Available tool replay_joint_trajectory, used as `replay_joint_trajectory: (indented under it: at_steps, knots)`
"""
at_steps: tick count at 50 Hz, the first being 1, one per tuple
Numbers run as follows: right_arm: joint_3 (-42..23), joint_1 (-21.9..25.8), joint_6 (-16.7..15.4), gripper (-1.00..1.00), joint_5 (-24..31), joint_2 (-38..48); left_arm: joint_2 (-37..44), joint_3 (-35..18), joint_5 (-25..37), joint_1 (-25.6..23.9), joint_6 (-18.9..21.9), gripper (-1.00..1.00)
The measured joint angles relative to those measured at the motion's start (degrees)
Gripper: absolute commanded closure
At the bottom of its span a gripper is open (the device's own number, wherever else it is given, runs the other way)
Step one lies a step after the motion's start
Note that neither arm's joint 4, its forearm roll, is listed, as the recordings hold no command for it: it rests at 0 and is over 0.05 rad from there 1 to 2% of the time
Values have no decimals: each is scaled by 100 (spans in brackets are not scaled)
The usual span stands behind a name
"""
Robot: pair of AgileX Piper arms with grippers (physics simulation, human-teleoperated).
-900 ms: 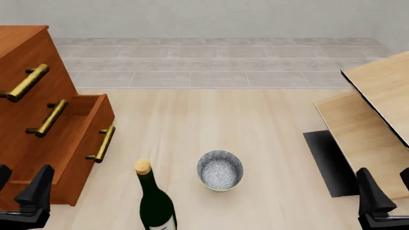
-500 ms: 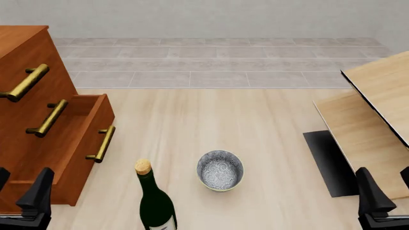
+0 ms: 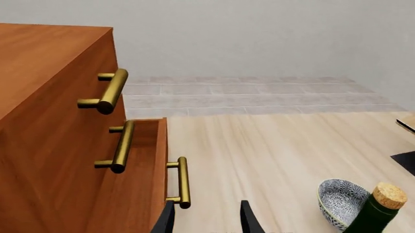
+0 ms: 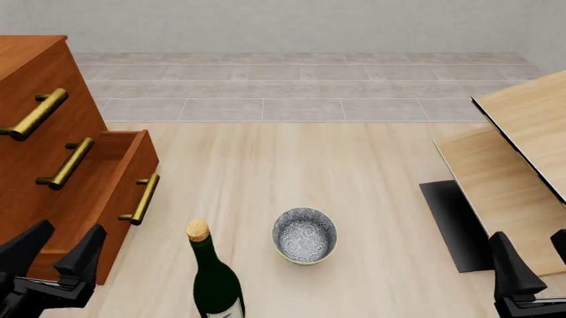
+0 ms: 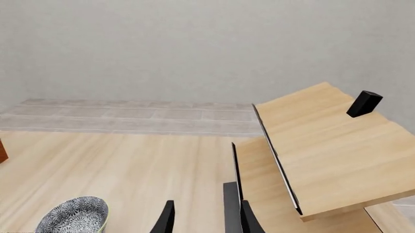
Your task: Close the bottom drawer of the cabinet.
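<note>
The cabinet [image 4: 31, 132] is standing at the left edge of the floor, its reddish-brown wood smooth and its three brass bar handles round and shiny. The bottom drawer [image 4: 115, 192] is sticking out beyond the two drawers above, its handle [image 4: 142, 199] facing the open floor. The left gripper [image 4: 55, 255] is hovering just in front of the drawer's lower corner, its black fingers spread apart and holding nothing. In the left wrist view the fingertips [image 3: 167, 219] are sitting close beside the drawer's front.

Pale wood-grain flooring is lying open between the cabinet and the light-wood furniture [image 4: 513, 172] at the right. A dark green bottle [image 4: 214, 281] with a cork is standing near the drawer, and a round patterned bowl [image 4: 304, 235] is resting just beside it. The right gripper [image 4: 531, 275] is waiting at the lower right, fingers parted and empty.
</note>
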Motion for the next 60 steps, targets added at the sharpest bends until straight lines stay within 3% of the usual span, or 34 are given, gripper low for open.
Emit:
replay_joint_trajectory:
  at_steps: [40,60]
  knots:
    - [6,115,-36,-100,-12,-1,1451,-299,-663,-892,-760,-100]
    - [2,140,-86,-100,-36,-4,2234,-165,-1386,-1234,-1222,-100]
